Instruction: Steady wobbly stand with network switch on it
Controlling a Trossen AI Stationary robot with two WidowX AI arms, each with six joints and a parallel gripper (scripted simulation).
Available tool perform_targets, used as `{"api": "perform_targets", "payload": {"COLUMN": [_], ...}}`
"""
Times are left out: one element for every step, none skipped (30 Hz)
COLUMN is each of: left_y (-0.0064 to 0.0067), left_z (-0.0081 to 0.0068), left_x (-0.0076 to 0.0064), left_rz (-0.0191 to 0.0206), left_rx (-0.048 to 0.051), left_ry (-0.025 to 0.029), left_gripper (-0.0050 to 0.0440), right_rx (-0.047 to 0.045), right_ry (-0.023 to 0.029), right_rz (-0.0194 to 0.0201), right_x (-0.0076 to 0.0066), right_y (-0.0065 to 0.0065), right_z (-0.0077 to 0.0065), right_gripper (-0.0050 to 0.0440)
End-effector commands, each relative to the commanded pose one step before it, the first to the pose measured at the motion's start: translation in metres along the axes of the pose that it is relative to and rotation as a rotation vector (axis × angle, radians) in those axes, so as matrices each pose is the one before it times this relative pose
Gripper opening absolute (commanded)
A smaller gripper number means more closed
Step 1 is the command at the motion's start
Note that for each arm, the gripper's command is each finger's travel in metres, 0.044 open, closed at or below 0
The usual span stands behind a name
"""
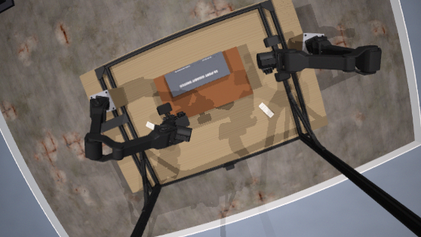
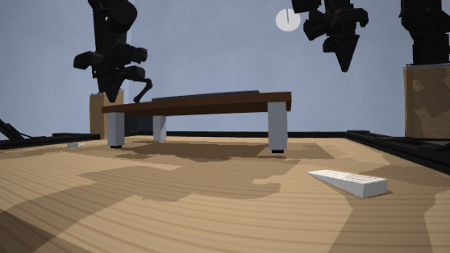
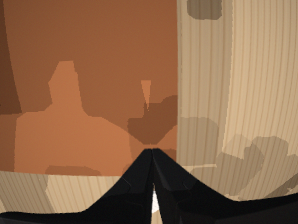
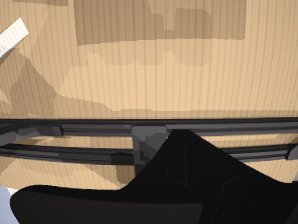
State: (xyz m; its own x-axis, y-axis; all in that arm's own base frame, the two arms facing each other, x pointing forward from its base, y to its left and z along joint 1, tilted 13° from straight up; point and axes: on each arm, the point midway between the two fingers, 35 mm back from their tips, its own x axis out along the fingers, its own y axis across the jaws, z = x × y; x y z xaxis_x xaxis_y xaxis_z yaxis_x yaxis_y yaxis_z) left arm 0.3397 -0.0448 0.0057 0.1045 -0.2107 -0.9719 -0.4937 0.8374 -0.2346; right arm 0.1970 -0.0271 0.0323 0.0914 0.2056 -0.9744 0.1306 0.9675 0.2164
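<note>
The stand (image 1: 238,88) (image 2: 242,102) (image 3: 100,142) has an orange-brown top and pale legs with dark feet. In the exterior view its top slopes down to the left. The grey network switch (image 1: 198,73) (image 2: 206,95) lies on it. My left gripper (image 2: 112,101) (image 3: 151,155) is shut and empty, its tips at or just above the low left corner; contact is unclear. One white wedge (image 1: 150,125) (image 2: 75,145) lies beside the stand, partly hidden by the left arm. Another wedge (image 1: 266,109) (image 2: 355,181) (image 4: 12,37) lies apart from it. My right gripper (image 2: 344,71) (image 4: 179,137) is shut and empty, high up.
A black frame (image 1: 226,166) (image 2: 242,134) (image 4: 90,130) runs around the table (image 1: 211,151) (image 2: 202,217). Its slanted posts rise at two corners. The right arm (image 1: 328,62) hangs over one side rail, and the left arm (image 1: 132,147) reaches in across the other.
</note>
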Motion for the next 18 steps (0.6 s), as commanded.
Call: {"api": "perform_targets", "payload": {"left_y": [0.00054, 0.00000, 0.00000, 0.00000, 0.00000, 0.00000, 0.00000, 0.00000, 0.00000, 0.00000, 0.00000, 0.00000, 0.00000, 0.00000, 0.00000, 0.00000, 0.00000, 0.00000], "left_z": [-0.00037, 0.00000, 0.00000, 0.00000, 0.00000, 0.00000, 0.00000, 0.00000, 0.00000, 0.00000, 0.00000, 0.00000, 0.00000, 0.00000, 0.00000, 0.00000, 0.00000, 0.00000], "left_x": [0.00180, 0.00000, 0.00000, 0.00000, 0.00000, 0.00000, 0.00000, 0.00000, 0.00000, 0.00000, 0.01600, 0.00000, 0.00000, 0.00000, 0.00000, 0.00000, 0.00000, 0.00000], "left_rz": [0.00288, 0.00000, 0.00000, 0.00000, 0.00000, 0.00000, 0.00000, 0.00000, 0.00000, 0.00000, -0.00001, 0.00000, 0.00000, 0.00000, 0.00000, 0.00000, 0.00000, 0.00000], "left_rx": [-0.00188, 0.00000, 0.00000, 0.00000, 0.00000, 0.00000, 0.00000, 0.00000, 0.00000, 0.00000, -0.00001, 0.00000, 0.00000, 0.00000, 0.00000, 0.00000, 0.00000, 0.00000], "left_ry": [0.00224, 0.00000, 0.00000, 0.00000, 0.00000, 0.00000, 0.00000, 0.00000, 0.00000, 0.00000, 0.00000, 0.00000, 0.00000, 0.00000, 0.00000, 0.00000, 0.00000, 0.00000], "left_gripper": [0.0000, 0.0000, 0.0000, 0.0000, 0.0000, 0.0000, 0.0000, 0.0000, 0.0000, 0.0000, 0.0000, 0.0000, 0.0000, 0.0000, 0.0000, 0.0000, 0.0000, 0.0000], "right_rx": [0.00000, 0.00000, 0.00000, 0.00000, 0.00000, 0.00000, 0.00000, 0.00000, 0.00000, 0.00000, 0.00000, 0.00000, 0.00000, 0.00000, 0.00000, 0.00000, 0.00000, 0.00000], "right_ry": [0.00000, 0.00000, 0.00000, 0.00000, 0.00000, 0.00000, 0.00000, 0.00000, 0.00000, 0.00000, 0.00000, 0.00000, 0.00000, 0.00000, 0.00000, 0.00000, 0.00000, 0.00000], "right_rz": [0.00000, 0.00000, 0.00000, 0.00000, 0.00000, 0.00000, 0.00000, 0.00000, 0.00000, 0.00000, 0.00000, 0.00000, 0.00000, 0.00000, 0.00000, 0.00000, 0.00000, 0.00000], "right_x": [0.00000, 0.00000, 0.00000, 0.00000, 0.00000, 0.00000, 0.00000, 0.00000, 0.00000, 0.00000, 0.00000, 0.00000, 0.00000, 0.00000, 0.00000, 0.00000, 0.00000, 0.00000], "right_y": [0.00000, 0.00000, 0.00000, 0.00000, 0.00000, 0.00000, 0.00000, 0.00000, 0.00000, 0.00000, 0.00000, 0.00000, 0.00000, 0.00000, 0.00000, 0.00000, 0.00000, 0.00000], "right_z": [0.00000, 0.00000, 0.00000, 0.00000, 0.00000, 0.00000, 0.00000, 0.00000, 0.00000, 0.00000, 0.00000, 0.00000, 0.00000, 0.00000, 0.00000, 0.00000, 0.00000, 0.00000], "right_gripper": [0.0000, 0.0000, 0.0000, 0.0000, 0.0000, 0.0000, 0.0000, 0.0000, 0.0000, 0.0000, 0.0000, 0.0000, 0.0000, 0.0000, 0.0000, 0.0000, 0.0000, 0.0000]}}
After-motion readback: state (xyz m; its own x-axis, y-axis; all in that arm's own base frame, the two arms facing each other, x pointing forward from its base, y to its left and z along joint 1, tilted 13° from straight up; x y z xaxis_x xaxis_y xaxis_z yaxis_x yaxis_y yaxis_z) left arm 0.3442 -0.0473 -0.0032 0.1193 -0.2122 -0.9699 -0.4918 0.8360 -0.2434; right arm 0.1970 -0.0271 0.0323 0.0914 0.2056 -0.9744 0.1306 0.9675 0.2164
